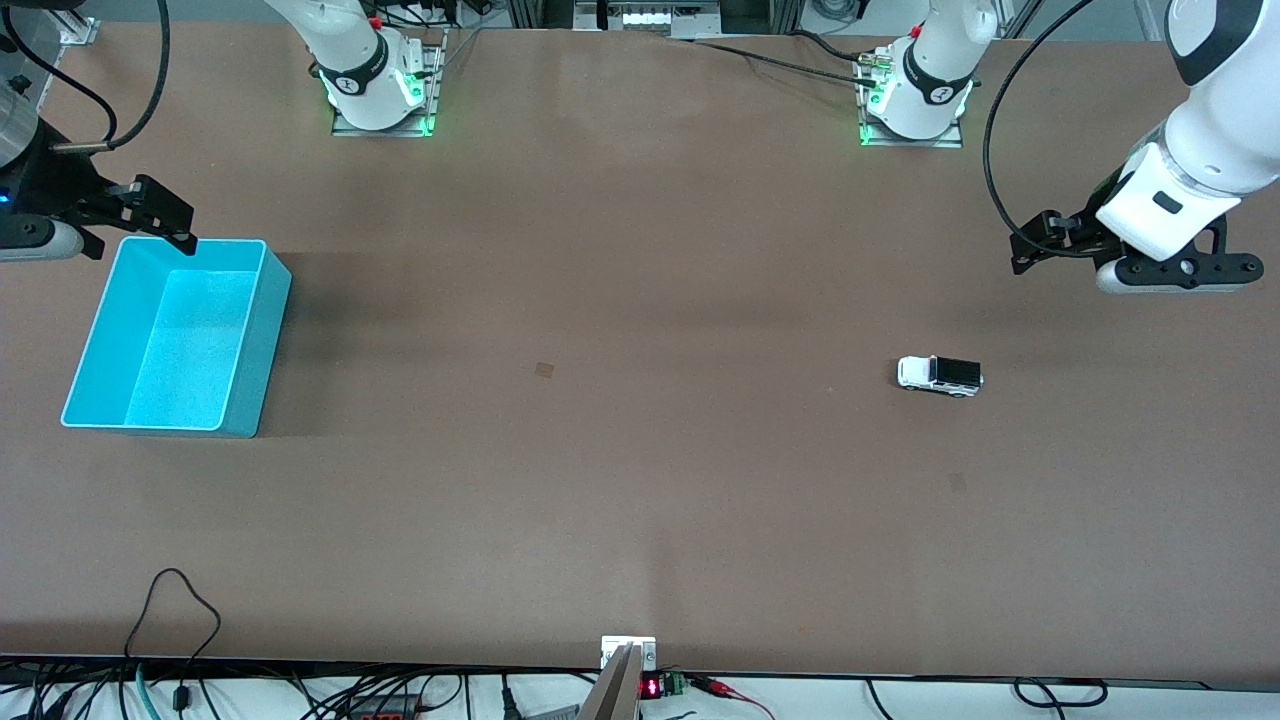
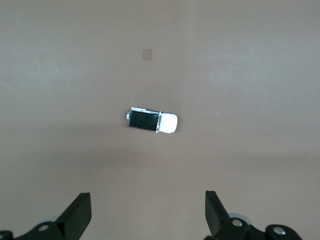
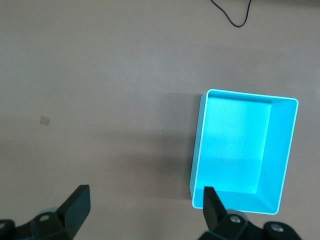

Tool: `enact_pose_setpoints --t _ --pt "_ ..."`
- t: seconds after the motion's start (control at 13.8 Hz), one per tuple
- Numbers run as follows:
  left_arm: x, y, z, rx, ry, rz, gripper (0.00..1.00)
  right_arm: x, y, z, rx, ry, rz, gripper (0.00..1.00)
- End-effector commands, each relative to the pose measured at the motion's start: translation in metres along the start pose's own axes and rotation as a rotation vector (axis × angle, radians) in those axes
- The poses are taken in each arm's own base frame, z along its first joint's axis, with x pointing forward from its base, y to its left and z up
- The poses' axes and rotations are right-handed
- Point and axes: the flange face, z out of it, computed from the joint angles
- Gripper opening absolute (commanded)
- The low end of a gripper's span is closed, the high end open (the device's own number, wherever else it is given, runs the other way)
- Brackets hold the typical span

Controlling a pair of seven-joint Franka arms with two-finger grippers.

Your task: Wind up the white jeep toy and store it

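The white jeep toy (image 1: 940, 375) stands on its wheels on the brown table toward the left arm's end, with its black roof panel up. It also shows in the left wrist view (image 2: 151, 121). My left gripper (image 1: 1032, 245) hangs open and empty above the table, apart from the jeep and nearer the arm bases; in its own view (image 2: 148, 212) the jaws stand wide apart. The cyan bin (image 1: 262, 340) sits empty toward the right arm's end and shows in the right wrist view (image 3: 245, 150). My right gripper (image 1: 175, 225) is open and empty over the bin's rim, as its own view (image 3: 146, 210) also shows.
A small tan patch (image 1: 544, 370) marks the table's middle. The two arm bases (image 1: 380, 85) stand along the table edge farthest from the front camera. Cables (image 1: 170, 620) and a small bracket (image 1: 628, 655) lie at the edge nearest it.
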Motion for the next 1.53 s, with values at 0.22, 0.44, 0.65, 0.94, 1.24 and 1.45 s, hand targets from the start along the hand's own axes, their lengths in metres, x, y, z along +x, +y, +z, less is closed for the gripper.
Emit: enact_pose_setpoints --t 0.22,0.44,0.65,0.94,1.24,1.45 --pt "0.005 -0.001 -0.005 -0.008 -0.018 0.010 1.00 -0.002 0.004 -0.003 0.018 -0.008 -0.008 1.00" --pt "-0.005 0.006 0.003 -0.007 -0.101 0.011 1.00 -0.001 0.004 -0.003 0.018 -0.007 -0.006 1.00" --pt "-0.015 0.010 0.016 0.008 -0.222 0.030 1.00 -0.001 0.004 -0.002 0.019 -0.008 -0.005 1.00" --pt "-0.012 0.010 0.027 0.001 -0.251 0.178 1.00 -0.002 0.013 0.005 0.018 -0.021 0.010 1.00" --pt "0.002 0.007 0.052 -0.039 -0.273 0.432 1.00 -0.003 0.015 0.006 0.018 -0.026 0.013 1.00" --pt "0.028 -0.001 0.107 -0.086 -0.276 0.743 1.00 -0.002 0.013 0.007 0.018 -0.021 0.018 1.00"
